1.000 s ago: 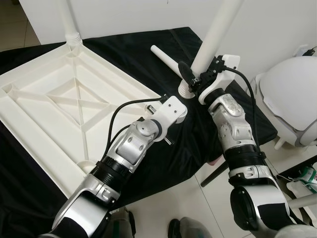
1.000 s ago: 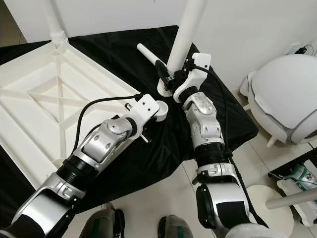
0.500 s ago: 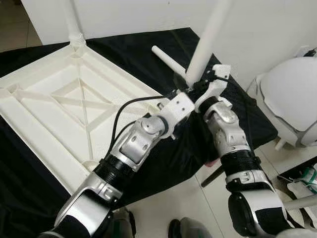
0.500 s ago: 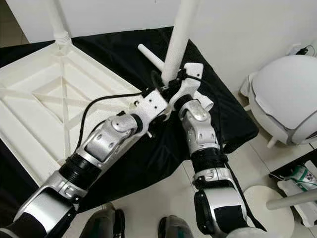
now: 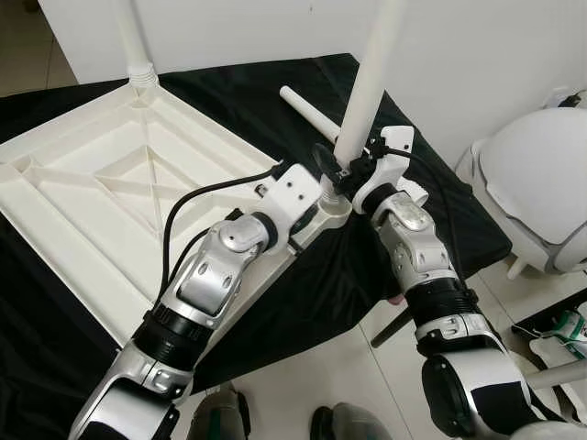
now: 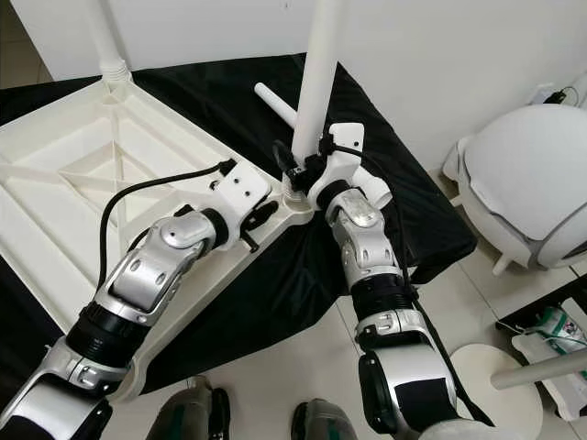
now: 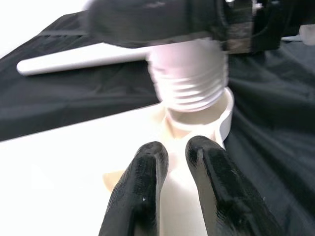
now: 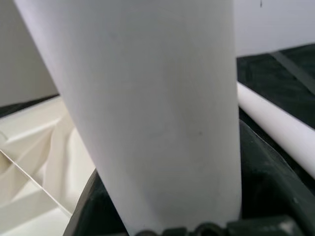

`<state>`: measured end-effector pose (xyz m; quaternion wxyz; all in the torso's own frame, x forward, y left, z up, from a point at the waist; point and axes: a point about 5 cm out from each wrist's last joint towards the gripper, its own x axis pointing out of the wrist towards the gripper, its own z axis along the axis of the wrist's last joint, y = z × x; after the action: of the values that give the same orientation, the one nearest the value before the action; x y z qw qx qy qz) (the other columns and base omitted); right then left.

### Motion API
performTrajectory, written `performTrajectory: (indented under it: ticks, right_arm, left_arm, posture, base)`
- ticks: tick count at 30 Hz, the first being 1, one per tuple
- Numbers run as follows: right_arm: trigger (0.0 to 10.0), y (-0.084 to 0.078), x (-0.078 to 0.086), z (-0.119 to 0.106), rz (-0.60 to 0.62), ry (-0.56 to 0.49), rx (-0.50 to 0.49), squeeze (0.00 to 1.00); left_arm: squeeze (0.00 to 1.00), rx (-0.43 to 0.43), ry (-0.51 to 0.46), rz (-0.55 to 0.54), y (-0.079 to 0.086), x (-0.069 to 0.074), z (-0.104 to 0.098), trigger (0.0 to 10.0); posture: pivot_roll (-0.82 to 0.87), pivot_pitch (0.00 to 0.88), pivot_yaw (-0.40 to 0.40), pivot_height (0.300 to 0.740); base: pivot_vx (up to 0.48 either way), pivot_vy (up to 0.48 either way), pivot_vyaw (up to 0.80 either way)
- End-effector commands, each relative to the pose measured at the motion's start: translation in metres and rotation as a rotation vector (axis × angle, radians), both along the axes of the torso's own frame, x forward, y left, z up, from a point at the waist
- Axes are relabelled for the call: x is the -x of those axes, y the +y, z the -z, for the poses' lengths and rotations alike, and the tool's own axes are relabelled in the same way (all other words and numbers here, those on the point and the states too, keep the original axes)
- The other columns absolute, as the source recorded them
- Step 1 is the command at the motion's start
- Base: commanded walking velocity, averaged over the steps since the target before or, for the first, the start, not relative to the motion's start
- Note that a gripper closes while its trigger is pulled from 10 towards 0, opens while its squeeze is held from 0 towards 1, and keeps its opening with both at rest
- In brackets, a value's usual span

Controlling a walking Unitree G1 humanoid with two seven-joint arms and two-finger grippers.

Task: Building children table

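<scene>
A white ribbed plastic children's tabletop lies upside down on a black cloth that covers the surface under it. The right gripper is clamped around the lower part of a long white plastic table leg, holding it upright, slightly tilted, directly above the round corner socket at the upturned tabletop's near right corner. In the left wrist view the leg's threaded end sits just at the mouth of that socket; whether the threads have engaged cannot be told. The left gripper is moving just above the white rim of the tabletop just beside the socket, its two black fingers close together with only a thin gap between them, grasping nothing that can be made out. Another white leg stands upright in the far corner, and a further white leg lies flat on the cloth behind the grippers. A white domed object stands on the tiled floor to the right.
</scene>
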<state>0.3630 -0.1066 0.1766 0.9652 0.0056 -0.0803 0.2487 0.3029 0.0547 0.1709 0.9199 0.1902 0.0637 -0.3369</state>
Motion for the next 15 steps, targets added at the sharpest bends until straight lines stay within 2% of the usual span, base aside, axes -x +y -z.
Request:
performTrajectory:
  ticks: [1,8,15]
  right_arm:
    - [10.0,0.001,-0.002,-0.003,-0.004,-0.019,0.024,0.0]
    - [10.0,0.002,-0.007,0.005,0.014,0.013,0.023,0.0]
    - [10.0,0.004,-0.008,0.008,0.008,0.014,0.061,0.0]
  left_arm:
    - [0.0,0.018,-0.004,-0.015,0.003,0.002,-0.003,10.0]
    - [0.0,0.114,-0.01,-0.045,0.015,0.011,-0.008,10.0]
    - [0.0,0.131,-0.002,-0.07,0.017,0.013,-0.006,10.0]
  posture:
    - [0.0,0.024,-0.036,0.74]
    - [-0.01,0.033,-0.035,0.74]
    - [0.0,0.031,-0.048,0.74]
  base:
    - [0.0,0.0,0.0]
    - [0.0,0.0,0.0]
    - [0.0,0.0,0.0]
